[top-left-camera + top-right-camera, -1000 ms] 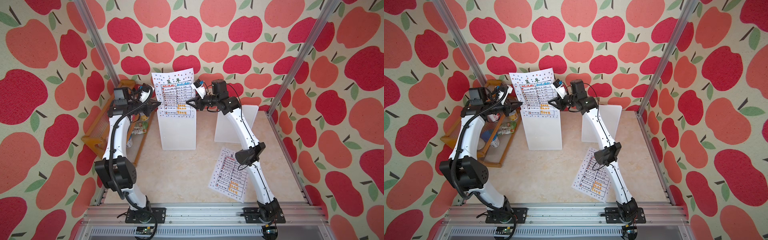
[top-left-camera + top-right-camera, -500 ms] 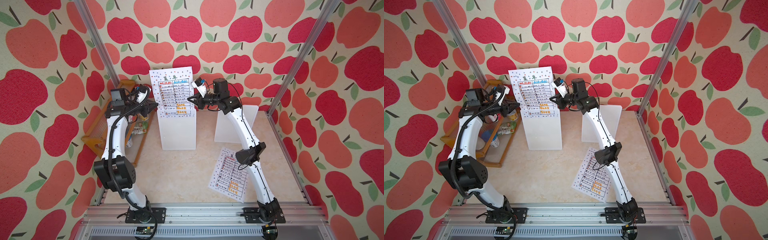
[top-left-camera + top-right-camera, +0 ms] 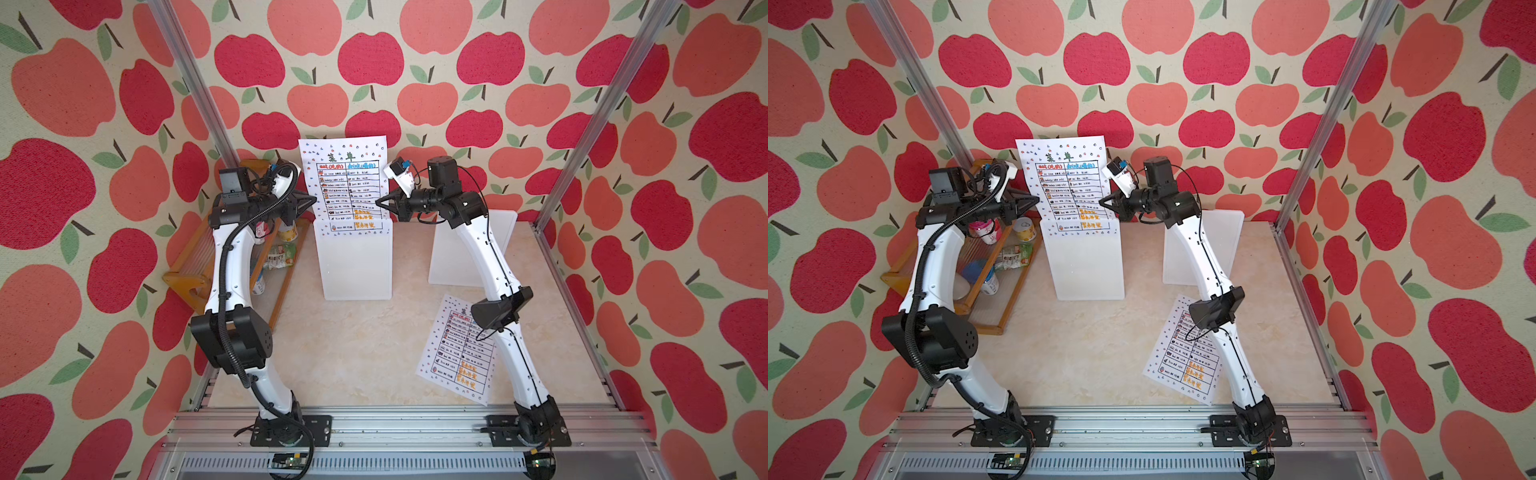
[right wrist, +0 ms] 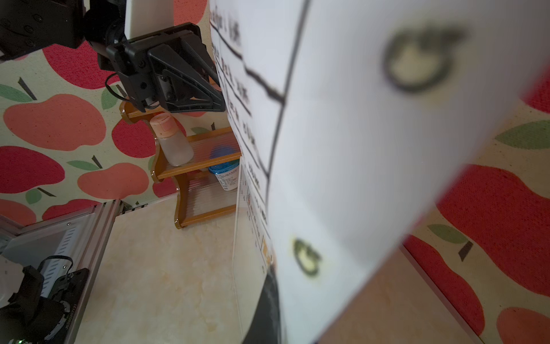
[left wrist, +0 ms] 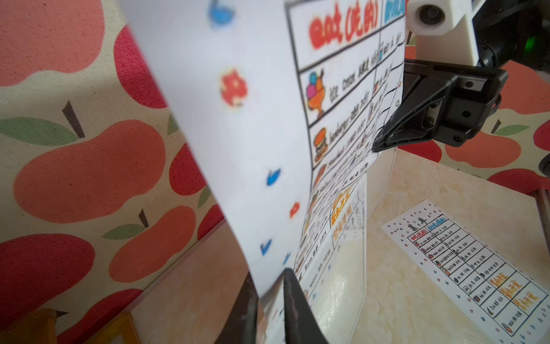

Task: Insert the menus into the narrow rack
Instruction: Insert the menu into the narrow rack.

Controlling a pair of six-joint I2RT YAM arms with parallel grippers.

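Since the upright menu (image 3: 347,183) stands with its long axis vertical and only its bottom strip inside the narrow rack (image 3: 355,266), what remains, as I judge it, is a straight push down. In both top views my left claw (image 3: 311,201) and right claw (image 3: 379,203) flank the sheet just above the rack's rim, one at each long edge. The second menu (image 3: 457,353) lies flat on the marbled tabletop (image 3: 353,365), partly under my right arm, so that arm is nearer to it.

From the left wrist, my fingers (image 5: 294,306) are parted a crack, with the thin paper's edge loose in the gap. The sheet bows softly. The rack is stiff, smooth, translucent plastic.

From the right wrist, my claw is closed on the opposite edge, and the print there is blurred.
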